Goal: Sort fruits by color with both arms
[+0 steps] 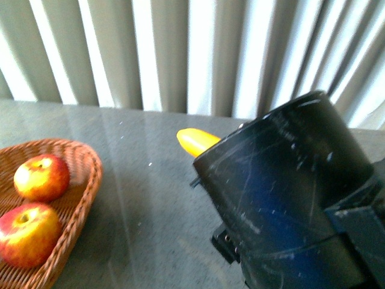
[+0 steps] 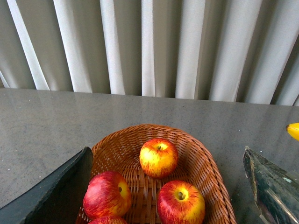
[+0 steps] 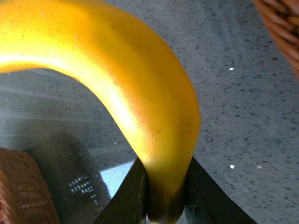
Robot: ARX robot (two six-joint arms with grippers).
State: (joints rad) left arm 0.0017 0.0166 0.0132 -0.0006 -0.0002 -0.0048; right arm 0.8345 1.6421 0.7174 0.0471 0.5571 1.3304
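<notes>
Right gripper (image 3: 164, 196): clamped on banana (image 3: 140, 93) held above grey table (image 1: 150, 229), best carried level past apple basket (image 2: 205, 172); left gripper (image 2: 163, 186): jaws apart over apples (image 2: 159, 157).

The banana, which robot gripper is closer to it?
Right. The right gripper is shut on the banana, pinching one end. The left gripper hangs over the basket of apples; the banana only peeks in at that view's edge.

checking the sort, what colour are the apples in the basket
Red streaked with yellow; the apples show best in the left wrist view.
</notes>
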